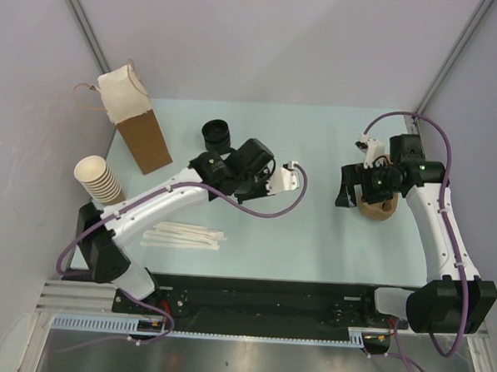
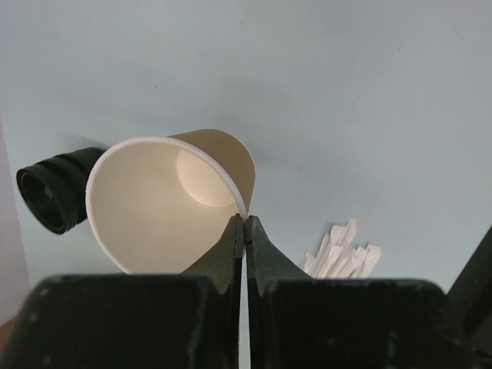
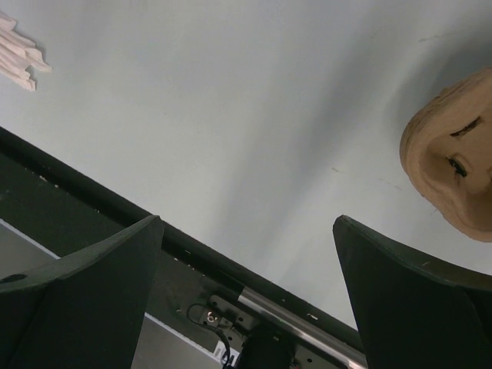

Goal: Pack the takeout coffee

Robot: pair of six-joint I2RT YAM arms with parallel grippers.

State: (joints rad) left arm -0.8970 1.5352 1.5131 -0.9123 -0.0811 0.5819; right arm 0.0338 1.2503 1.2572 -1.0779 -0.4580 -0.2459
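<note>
Your table point(image 1: 312, 239) is pale teal, w/ both arms reaching out over it from the near edge. At far L a brown paper bag point(image 1: 139, 130) stands upright, its top open and string handles showing. Just in front of it, near the L edge, you have a stack of cream cups point(image 1: 99, 181) standing upright. On the R side a tan pulp carrier point(image 1: 380, 211) sits on the table right under the R arm's wrist. The R pincer point(image 3: 247, 223) is spread wide w/ nothing between its 2 fingers; in the R wrist view the carrier is off to one side, not touched.

The L pincer point(image 2: 244, 219) is clamped shut on the rim of the coffee cup point(image 2: 165, 204), which is kraft-brown outside, cream inside, no lid on it. The cup is tipped w/ its mouth toward the L wrist cam. It doesn't touch the table. In the top view the L wrist hides it.

Near the cup is a stack of black lids point(image 1: 217, 135), standing upright. The wrapped sticks point(image 1: 183, 235) lie in a loose bundle near the L arm's base.
</note>
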